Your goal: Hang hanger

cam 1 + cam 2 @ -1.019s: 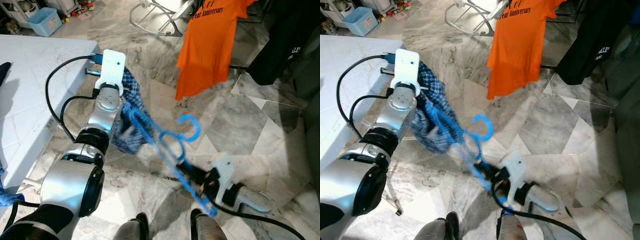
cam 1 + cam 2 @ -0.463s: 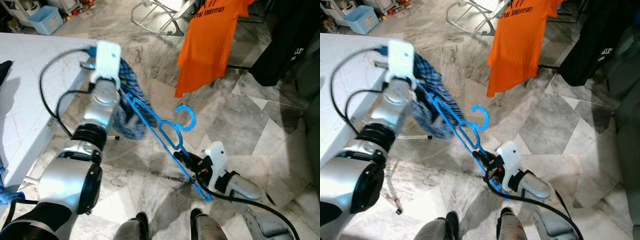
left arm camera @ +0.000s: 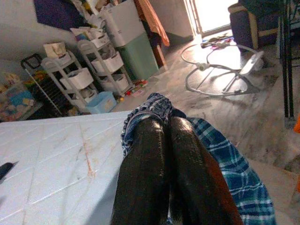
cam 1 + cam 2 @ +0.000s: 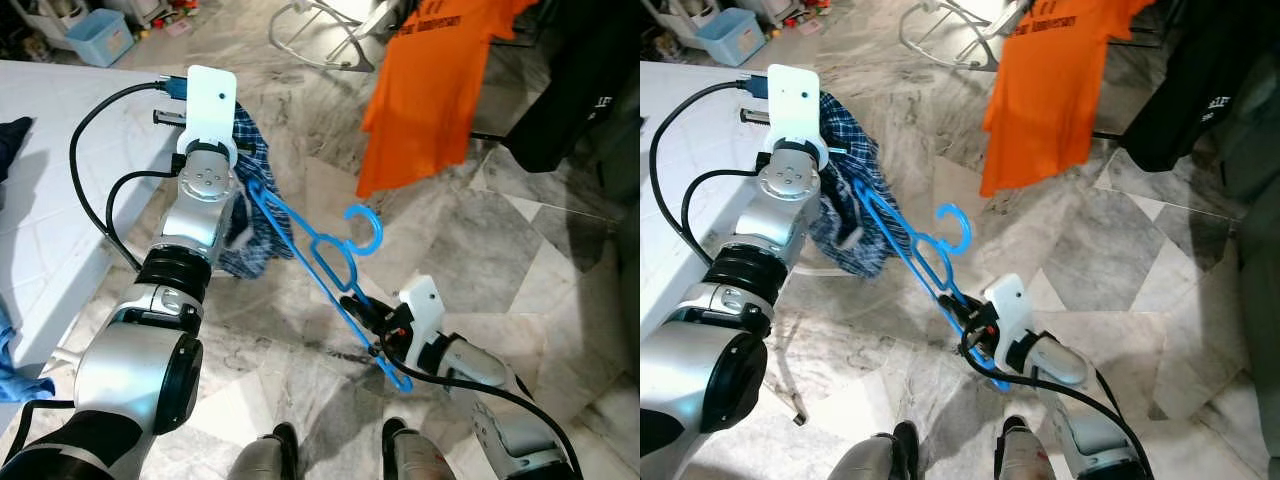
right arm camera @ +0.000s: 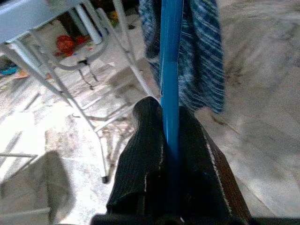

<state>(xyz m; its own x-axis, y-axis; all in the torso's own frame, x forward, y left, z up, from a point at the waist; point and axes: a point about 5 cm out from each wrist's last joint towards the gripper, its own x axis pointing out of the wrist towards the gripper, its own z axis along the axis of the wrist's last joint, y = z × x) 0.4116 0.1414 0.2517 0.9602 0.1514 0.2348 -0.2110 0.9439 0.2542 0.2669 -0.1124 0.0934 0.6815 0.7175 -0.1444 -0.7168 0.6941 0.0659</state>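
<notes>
The right gripper is clenching its jaws on one end of the blue hanger, the thin bar pinched between its ribbed black fingers. The left gripper is holding its jaws pressed together on the checked shirt at the hanger's other end, beside the edge of the white surface. The hanger is stretching slantwise in the air between the two arms, above the marble floor, with its hook curling upward at mid-span.

To do this step well, the robot probably needs to keep the shirt from sliding off while lifting, raise the hook toward a rail near the orange T-shirt, and turn the open side of the hook to face that rail before lowering.

The hanger looks like slim, smooth, rigid plastic, likely slippery in a pinch grip. The shirt is soft blue-and-white woven cloth, bunching and drooping limply. The floor is glossy and grey-veined.
</notes>
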